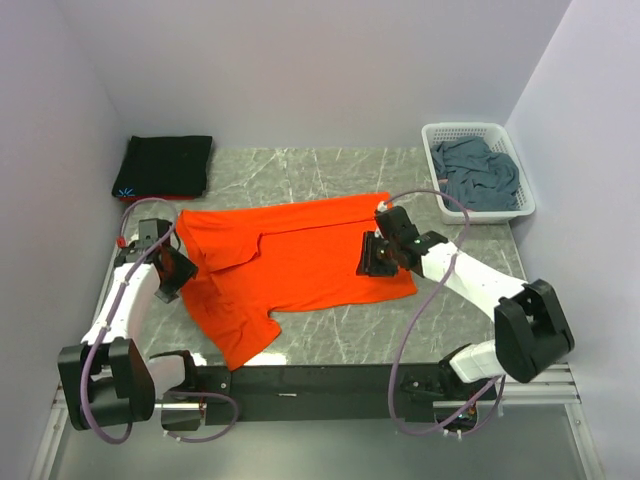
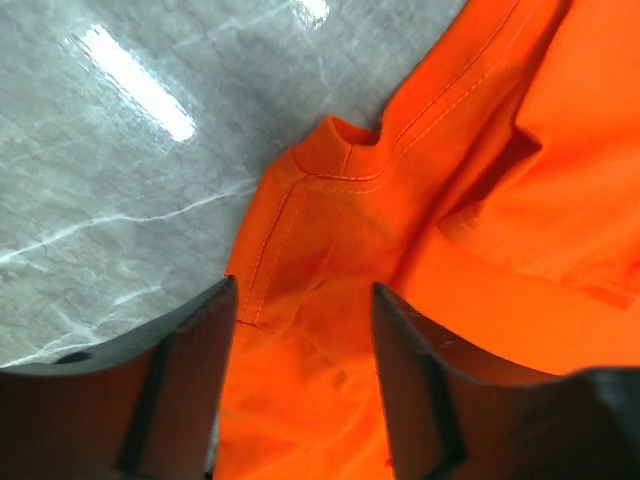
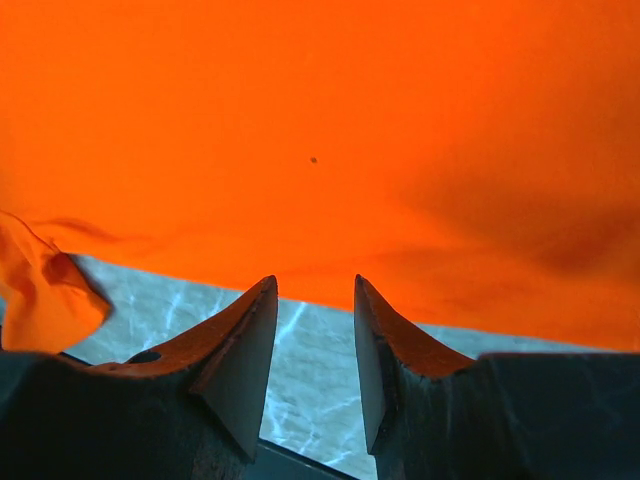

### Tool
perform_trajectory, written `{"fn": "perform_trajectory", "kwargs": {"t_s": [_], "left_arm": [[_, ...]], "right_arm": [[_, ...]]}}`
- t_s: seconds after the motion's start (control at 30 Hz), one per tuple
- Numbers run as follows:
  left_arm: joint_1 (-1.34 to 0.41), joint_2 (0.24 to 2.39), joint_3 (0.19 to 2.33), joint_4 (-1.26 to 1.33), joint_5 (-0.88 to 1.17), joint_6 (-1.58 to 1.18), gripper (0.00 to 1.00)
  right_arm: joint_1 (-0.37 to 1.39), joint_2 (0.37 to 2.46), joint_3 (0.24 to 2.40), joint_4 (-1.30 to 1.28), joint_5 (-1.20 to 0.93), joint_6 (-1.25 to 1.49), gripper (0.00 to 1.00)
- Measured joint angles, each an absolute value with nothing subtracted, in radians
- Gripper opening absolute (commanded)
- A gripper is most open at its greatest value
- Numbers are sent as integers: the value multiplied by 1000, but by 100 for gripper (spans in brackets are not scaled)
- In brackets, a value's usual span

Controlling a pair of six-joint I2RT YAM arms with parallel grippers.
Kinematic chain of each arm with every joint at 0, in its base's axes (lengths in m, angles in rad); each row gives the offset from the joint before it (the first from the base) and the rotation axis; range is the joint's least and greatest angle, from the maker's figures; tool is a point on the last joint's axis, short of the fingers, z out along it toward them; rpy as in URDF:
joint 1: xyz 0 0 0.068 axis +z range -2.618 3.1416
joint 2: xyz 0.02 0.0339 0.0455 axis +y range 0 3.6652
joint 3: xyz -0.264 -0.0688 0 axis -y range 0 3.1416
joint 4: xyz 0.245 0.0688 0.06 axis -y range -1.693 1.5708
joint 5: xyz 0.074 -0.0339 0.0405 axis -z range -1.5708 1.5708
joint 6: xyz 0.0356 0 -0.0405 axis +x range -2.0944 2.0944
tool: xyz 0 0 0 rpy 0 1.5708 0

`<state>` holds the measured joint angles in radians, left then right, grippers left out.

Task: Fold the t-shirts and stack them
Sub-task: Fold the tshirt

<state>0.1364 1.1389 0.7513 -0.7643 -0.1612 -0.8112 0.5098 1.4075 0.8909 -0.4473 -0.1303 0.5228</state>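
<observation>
Sprawling across the middle of the grey, white-veined marble-look table [image 1: 330, 170], the orange t-shirt [image 1: 300, 265] lies mostly flat. Its body runs left to right, and one short sleeve splays toward the near edge. The cloth is a plain, bright, matte knit. In the left wrist view, double-stitched seams and a small hemmed corner rise in soft ridges, while the glossy tabletop beside it reflects a streak of light.

The left gripper [image 2: 305, 295] sits at the shirt's left end, its dark, tapered fingers spread with rumpled orange fabric showing between them, not pinched. The right gripper [image 3: 315, 285] hovers at the shirt's right portion. Its jaws are parted too, with bare marble in the gap and the smooth orange edge just ahead.

At the far left corner the black t-shirt [image 1: 165, 165] rests as a neat rectangular fold, with a tiny light-blue mark [image 1: 124, 190] at its near corner. At the far right, the blue-grey t-shirt [image 1: 478, 172] lies crumpled inside a white plastic lattice basket [image 1: 437, 133].
</observation>
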Motion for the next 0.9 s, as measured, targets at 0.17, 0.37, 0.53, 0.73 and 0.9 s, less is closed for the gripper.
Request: {"fn": "perform_trajectory", "kwargs": {"t_s": [0.17, 0.37, 0.53, 0.73, 0.9], "left_arm": [[114, 1197, 738, -760, -168, -837, 48], [107, 1242, 700, -761, -184, -859, 44], [93, 1289, 696, -759, -199, -868, 44], [81, 1356, 689, -744, -216, -891, 38], [75, 1357, 689, -745, -231, -921, 21]], "right_arm": [[510, 1345, 832, -433, -128, 514, 44], [510, 1332, 771, -405, -126, 498, 44], [510, 1331, 758, -397, -137, 489, 44], [509, 1331, 757, -370, -147, 476, 44], [503, 1330, 739, -357, -152, 469, 43]]}}
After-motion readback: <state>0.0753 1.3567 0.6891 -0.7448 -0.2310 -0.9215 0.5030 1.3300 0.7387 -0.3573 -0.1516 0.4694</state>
